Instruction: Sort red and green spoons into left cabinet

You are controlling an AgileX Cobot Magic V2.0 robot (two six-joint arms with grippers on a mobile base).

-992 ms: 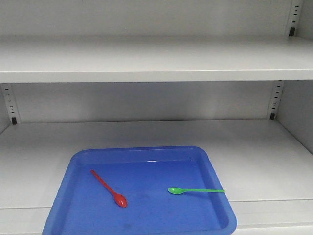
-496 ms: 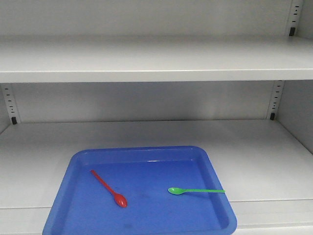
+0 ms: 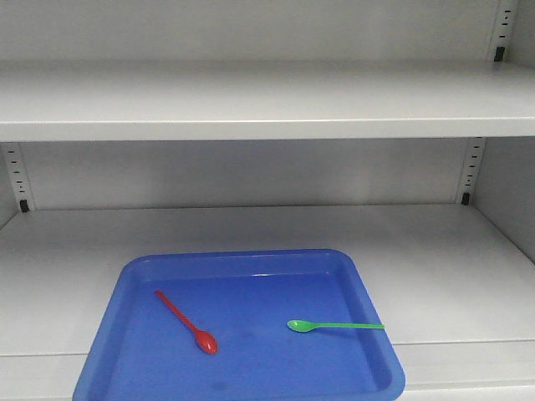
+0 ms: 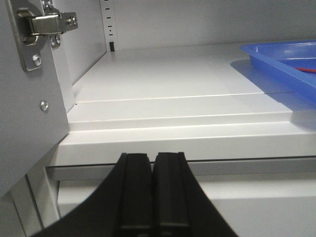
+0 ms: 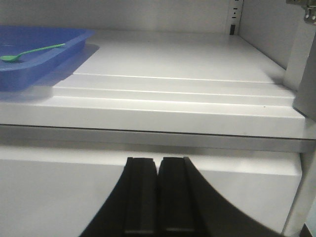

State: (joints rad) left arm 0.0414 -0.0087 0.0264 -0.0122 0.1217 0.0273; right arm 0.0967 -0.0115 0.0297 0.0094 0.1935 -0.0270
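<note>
A red spoon (image 3: 185, 322) lies in the left half of a blue tray (image 3: 368, 288), bowl toward the front. The green spoon (image 3: 334, 325) lies in the right half, its handle reaching the tray's right rim; it also shows in the right wrist view (image 5: 29, 52). The tray rests on the lower shelf of the pale grey cabinet (image 3: 251, 225). My left gripper (image 4: 152, 157) is shut and empty, hanging in front of and below the shelf's front edge, left of the tray. My right gripper (image 5: 158, 161) is also shut and empty, below the shelf edge, right of the tray.
An upper shelf (image 3: 267, 104) spans the cabinet above the tray. Slotted rails (image 3: 471, 171) stand at the back corners. A door hinge (image 4: 42, 27) and side panel sit close on the left of the left gripper. The cabinet's right side wall (image 5: 306, 74) stands near the right gripper.
</note>
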